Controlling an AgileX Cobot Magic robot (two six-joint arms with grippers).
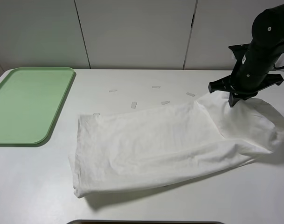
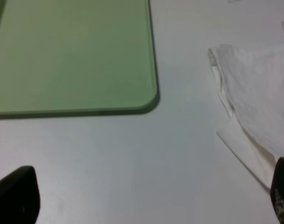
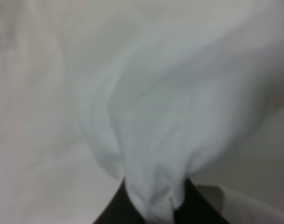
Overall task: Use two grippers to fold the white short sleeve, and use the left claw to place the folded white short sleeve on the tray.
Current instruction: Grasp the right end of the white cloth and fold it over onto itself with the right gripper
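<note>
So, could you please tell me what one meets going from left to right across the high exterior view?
First the pale green tray → white short sleeve, lying spread → right gripper, shut on the shirt's lifted right end.

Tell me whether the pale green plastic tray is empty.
Empty: the pale green rectangular plastic tray shows bare surface; the white cotton T-shirt lies apart from it.

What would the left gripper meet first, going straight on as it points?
Probably bare table, between the tray and the white short sleeve; the open left gripper points into that gap, though depth is unclear.
</note>
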